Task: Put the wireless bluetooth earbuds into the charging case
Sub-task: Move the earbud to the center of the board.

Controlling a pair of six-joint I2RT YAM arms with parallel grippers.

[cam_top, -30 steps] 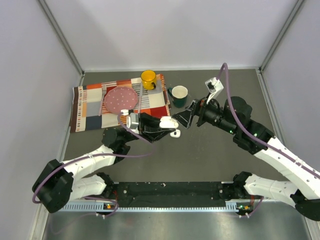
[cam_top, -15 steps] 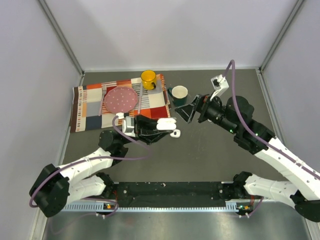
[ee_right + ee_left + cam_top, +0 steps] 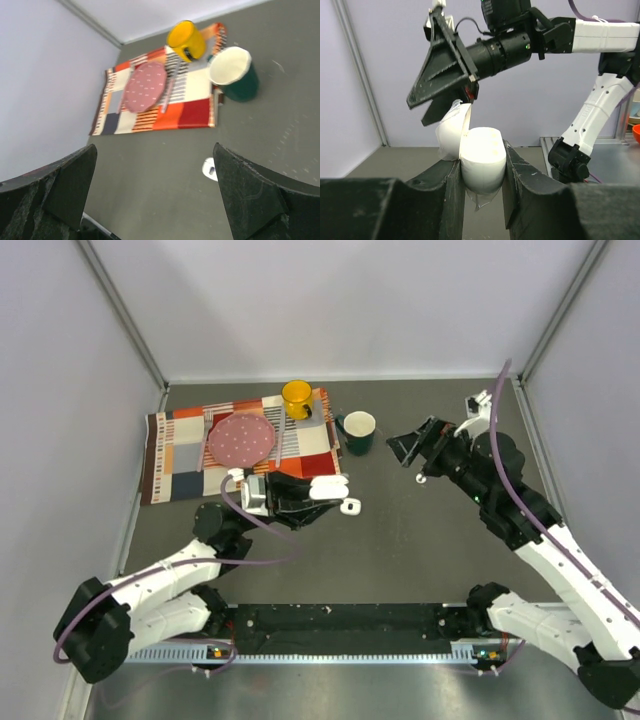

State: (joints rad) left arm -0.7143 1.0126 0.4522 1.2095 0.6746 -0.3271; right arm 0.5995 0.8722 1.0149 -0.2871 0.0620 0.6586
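Left hand (image 3: 318, 490) pinches the open-lidded charging case (image 3: 480, 152) above the desk (image 3: 400, 540); a white, squarish object with a dark hole lies just beside it, leftward of the spread, empty right hand (image 3: 410, 450), well apart.

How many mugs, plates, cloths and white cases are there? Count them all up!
Mugs: 2, the yellow mug and the green mug
Plates: 1, the pink plate
Cloths: 1, the patchwork cloth
Cases: 1, the charging case
Total: 5

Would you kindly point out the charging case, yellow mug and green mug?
charging case (image 3: 482, 155): left wrist view, body.
yellow mug (image 3: 297, 397): top external view, inside.
green mug (image 3: 244, 87): right wrist view, wall.
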